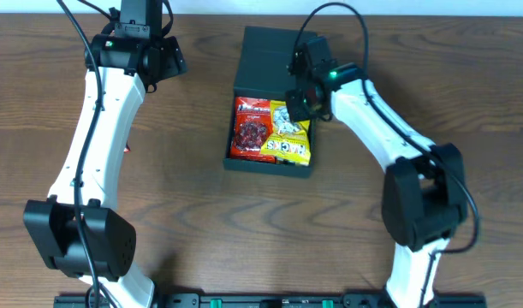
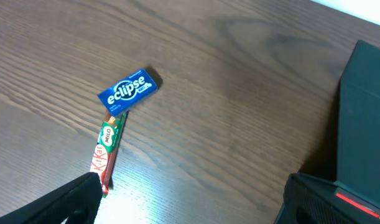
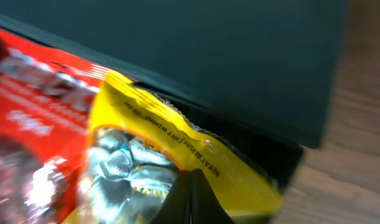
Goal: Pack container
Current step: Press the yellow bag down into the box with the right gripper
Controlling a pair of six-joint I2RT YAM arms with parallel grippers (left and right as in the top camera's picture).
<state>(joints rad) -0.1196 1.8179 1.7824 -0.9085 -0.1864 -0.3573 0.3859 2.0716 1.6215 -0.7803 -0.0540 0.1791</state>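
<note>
The dark teal-black container (image 1: 270, 167) stands open at the table's middle, its flap lid (image 1: 265, 60) raised at the back. A red snack packet (image 1: 253, 128) and a yellow packet (image 1: 293, 137) lie side by side inside. My right gripper (image 1: 297, 103) is just above the yellow packet's back right corner. In the right wrist view its fingers (image 3: 191, 199) are pressed together over the yellow packet (image 3: 158, 124), with the red packet (image 3: 40, 93) to the left and the lid (image 3: 239, 56) behind. My left gripper (image 1: 163, 60) is open and empty at the back left.
In the left wrist view a blue Eclipse pack (image 2: 129, 90) and a KitKat Milo bar (image 2: 107, 146) lie on the wood table, ahead of the open fingers (image 2: 190, 205). The container's side (image 2: 364, 124) shows at the right edge.
</note>
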